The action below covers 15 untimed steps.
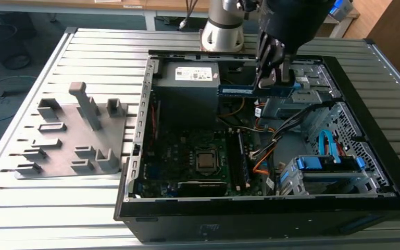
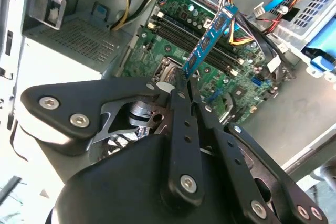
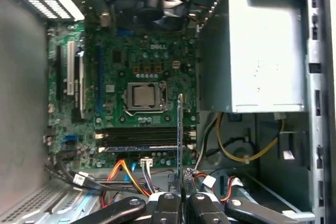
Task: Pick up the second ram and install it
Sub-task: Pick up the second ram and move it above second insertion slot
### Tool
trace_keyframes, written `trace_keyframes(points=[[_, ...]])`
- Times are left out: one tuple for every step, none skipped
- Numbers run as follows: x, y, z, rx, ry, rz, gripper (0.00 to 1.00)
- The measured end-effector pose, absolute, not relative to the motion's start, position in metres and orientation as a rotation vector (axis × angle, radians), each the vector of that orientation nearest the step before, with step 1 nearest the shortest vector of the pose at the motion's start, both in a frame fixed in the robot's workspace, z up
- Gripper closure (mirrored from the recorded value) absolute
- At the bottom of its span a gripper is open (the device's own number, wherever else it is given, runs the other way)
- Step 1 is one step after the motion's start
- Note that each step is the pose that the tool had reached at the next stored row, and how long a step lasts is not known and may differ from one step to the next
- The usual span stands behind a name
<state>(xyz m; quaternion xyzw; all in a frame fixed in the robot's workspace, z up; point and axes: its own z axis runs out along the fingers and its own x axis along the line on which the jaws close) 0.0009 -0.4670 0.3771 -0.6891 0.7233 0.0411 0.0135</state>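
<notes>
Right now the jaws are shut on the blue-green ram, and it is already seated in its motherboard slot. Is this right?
Not seated. The jaws hold the second ram in the air above the open case; the exterior view shows it.

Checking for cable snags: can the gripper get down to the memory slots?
Probably yes. The gripper, shut on the second ram, hangs over the open case, and the memory slots lie uncovered; the cables run beside them, not across.
</notes>
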Motion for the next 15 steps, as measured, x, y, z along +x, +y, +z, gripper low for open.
trace_keyframes(points=[[0.0010,-0.4669,0.3769,-2.129,2.268,0.129,0.86],[0.0011,-0.4669,0.3767,-2.110,2.284,0.128,0.86],[0.0011,-0.4670,0.3766,-2.091,2.302,0.128,0.86],[0.0010,-0.4670,0.3763,-2.070,2.320,0.127,0.86],[0.0010,-0.4670,0.3762,-2.050,2.337,0.127,0.86],[0.0010,-0.4670,0.3762,-2.044,2.342,0.127,0.86],[0.0010,-0.4670,0.3762,-2.043,2.342,0.127,0.86],[0.0010,-0.4670,0.3762,-2.043,2.342,0.127,0.86],[0.0010,-0.4670,0.3761,-2.043,2.342,0.127,0.86],[0.0006,-0.4670,0.3761,-2.043,2.342,0.127,0.86],[0.0006,-0.4670,0.3761,-2.043,2.342,0.127,0.86],[0.0002,-0.4670,0.3761,-2.043,2.342,0.127,0.86],[-0.0005,-0.4670,0.3761,-2.043,2.342,0.126,0.86],[-0.0011,-0.4673,0.3760,-2.045,2.343,0.123,0.86],[-0.0019,-0.4682,0.3760,-2.046,2.344,0.121,0.86]])
